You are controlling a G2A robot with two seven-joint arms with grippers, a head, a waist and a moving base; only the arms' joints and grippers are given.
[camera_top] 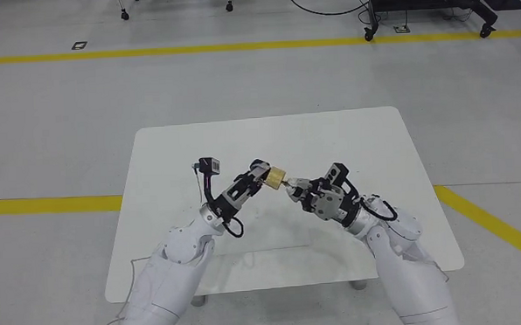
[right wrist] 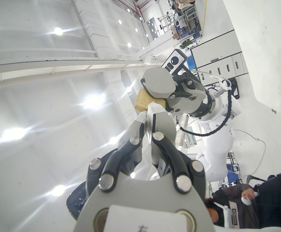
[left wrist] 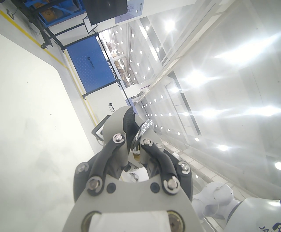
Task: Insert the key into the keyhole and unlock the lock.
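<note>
Left tool clamped on lock, held above bench. Right tool pinches key at lock's face. Insertion depth unclear; turn and unlock probably left.

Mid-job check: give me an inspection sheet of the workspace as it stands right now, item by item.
Surface: white table; both arms meet above its middle.
Job's things: brass padlock held off the table, its shackle between the left gripper's fingers. The key is not made out; if held, it is hidden at the right gripper's tips.
Clutter: nothing seen.
Grippers: left gripper shut on the padlock; right gripper shut, tips right at the padlock's body.
Cables: black cable looped at the left wrist; floor cable beyond the table.
Surroundings: yellow floor lines.
</note>
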